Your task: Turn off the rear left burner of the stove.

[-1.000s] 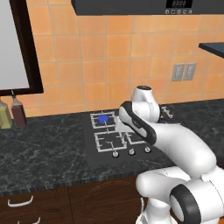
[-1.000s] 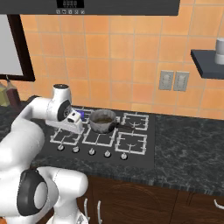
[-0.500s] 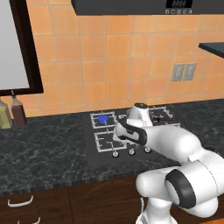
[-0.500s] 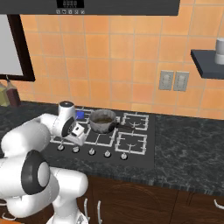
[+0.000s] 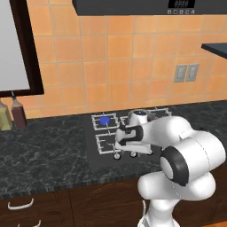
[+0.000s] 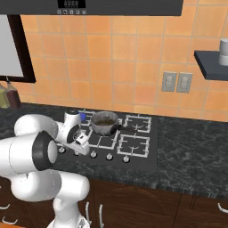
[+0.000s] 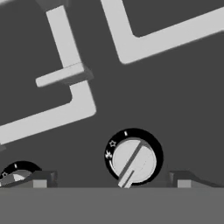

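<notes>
Two finger tips (image 7: 188, 178) spread, jaws apart over a stove (image 5: 95, 156) knob (image 7: 132, 162); black counter (image 5: 40, 155), orange tiles (image 5: 111, 66).

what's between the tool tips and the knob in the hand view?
Nothing: in the hand view the knob sits between the two fingertips, with bare black stove surface around it. Contact can't be judged.

The arm (image 5: 150, 133) hides the stove's (image 5: 95, 153) right half; a second knob (image 7: 15, 173) is cut off.

rear left burner (image 5: 105, 120) lit blue, stove (image 5: 95, 155) black
</notes>
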